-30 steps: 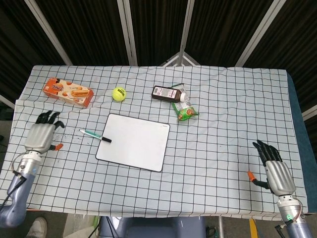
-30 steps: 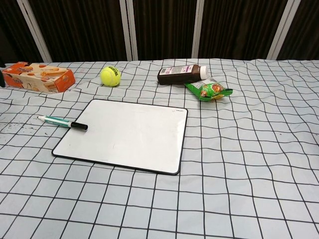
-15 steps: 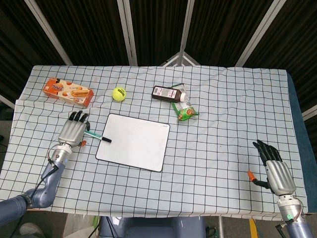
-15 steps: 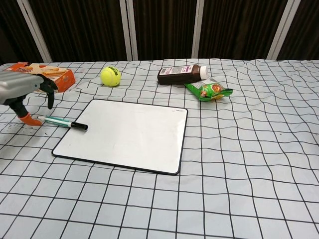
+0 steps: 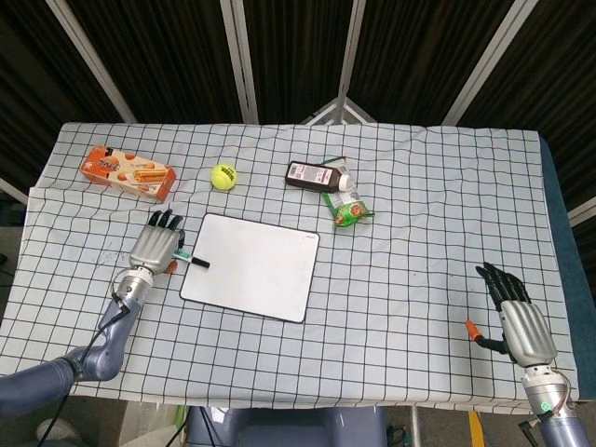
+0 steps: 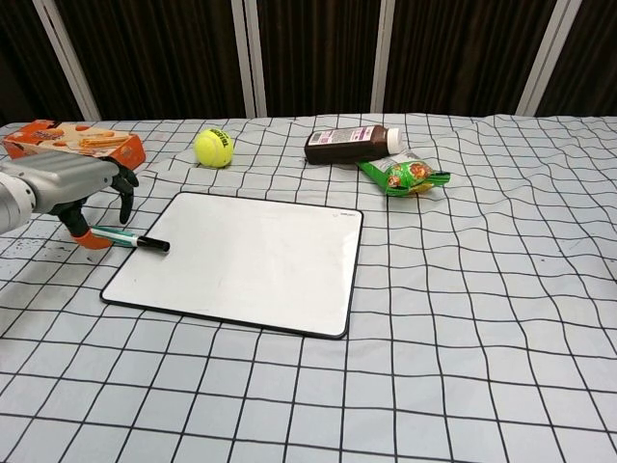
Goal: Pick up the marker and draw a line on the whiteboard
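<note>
Marker [image 6: 135,238], green-barrelled and black-capped, lies under the left hand's [image 5: 154,248] spread fingers.

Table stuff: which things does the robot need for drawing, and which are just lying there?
For the drawing:
marker, with the left hand over it
whiteboard

Just lying there:
tennis ball
orange snack box
brown bottle
green snack bag

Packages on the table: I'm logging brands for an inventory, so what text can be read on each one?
Orange box: print too blurred to read.
Brown bottle: label text too small to read.
Green packet: print not legible.
Tennis ball: dark marking, unreadable.
Whiteboard: tiny corner mark, unreadable.
</note>
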You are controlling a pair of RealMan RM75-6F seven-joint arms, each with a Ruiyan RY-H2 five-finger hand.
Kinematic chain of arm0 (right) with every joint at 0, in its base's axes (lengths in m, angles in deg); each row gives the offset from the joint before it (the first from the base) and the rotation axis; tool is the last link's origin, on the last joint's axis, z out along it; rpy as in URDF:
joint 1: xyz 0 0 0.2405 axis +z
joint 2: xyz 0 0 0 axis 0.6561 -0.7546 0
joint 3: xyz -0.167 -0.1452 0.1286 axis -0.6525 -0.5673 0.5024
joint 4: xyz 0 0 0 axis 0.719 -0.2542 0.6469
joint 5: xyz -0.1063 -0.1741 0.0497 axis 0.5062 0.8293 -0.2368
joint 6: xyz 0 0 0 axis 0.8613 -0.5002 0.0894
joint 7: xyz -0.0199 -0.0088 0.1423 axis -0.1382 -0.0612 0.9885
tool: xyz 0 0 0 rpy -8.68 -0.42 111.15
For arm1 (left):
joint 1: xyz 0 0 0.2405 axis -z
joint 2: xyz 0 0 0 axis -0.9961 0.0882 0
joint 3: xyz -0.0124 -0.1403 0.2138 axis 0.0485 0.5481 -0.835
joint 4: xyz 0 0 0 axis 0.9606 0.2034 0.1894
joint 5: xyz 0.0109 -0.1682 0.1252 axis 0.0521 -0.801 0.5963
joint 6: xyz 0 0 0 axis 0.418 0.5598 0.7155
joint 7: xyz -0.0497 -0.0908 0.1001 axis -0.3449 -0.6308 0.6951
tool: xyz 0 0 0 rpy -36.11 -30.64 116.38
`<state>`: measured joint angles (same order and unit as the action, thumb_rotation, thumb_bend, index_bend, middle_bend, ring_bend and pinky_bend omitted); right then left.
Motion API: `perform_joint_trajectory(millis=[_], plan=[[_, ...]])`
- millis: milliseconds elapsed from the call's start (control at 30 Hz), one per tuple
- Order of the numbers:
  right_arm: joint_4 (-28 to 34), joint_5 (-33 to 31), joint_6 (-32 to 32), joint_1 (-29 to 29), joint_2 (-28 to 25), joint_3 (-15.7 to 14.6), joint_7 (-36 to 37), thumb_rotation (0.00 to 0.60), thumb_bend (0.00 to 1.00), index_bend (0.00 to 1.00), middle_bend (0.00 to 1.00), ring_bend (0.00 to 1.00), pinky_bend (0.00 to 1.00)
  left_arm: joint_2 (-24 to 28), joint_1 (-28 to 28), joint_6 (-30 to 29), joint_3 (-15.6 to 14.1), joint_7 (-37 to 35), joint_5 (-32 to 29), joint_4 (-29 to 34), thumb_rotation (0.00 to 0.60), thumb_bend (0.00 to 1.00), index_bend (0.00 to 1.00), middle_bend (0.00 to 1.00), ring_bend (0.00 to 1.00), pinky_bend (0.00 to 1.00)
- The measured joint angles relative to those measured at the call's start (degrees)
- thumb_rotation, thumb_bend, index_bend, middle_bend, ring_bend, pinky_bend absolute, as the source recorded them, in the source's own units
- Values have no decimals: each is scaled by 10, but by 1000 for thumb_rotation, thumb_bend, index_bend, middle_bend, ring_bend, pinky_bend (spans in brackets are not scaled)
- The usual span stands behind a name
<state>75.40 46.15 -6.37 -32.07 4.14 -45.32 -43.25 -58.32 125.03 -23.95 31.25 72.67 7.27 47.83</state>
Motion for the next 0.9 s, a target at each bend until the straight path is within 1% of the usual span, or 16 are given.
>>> perform_joint_trajectory(millis=[367,533,733,900], plan=[[1,-2,0,0,-1,0,2,600,327,0,0,0,0,-27,13,9,-7,-3,-14,-36,600,449,498,122,1,78],[1,-1,0,0,-1,0,3,600,327,0,0,0,0,-33,14,9,-10,-9,-17,-42,600,502,608,161,16,78],[1,-1,-1,0,-1,0,3,600,327,0,0,0,0,-31,10,-10,-6,-38,-1,-33,600,520,681,206,35,78],[1,-1,-1,-1,-1,0,3,600,327,0,0,0,0,-16,3,-37,9,-82,18,1,600,525,696,225,37,78]])
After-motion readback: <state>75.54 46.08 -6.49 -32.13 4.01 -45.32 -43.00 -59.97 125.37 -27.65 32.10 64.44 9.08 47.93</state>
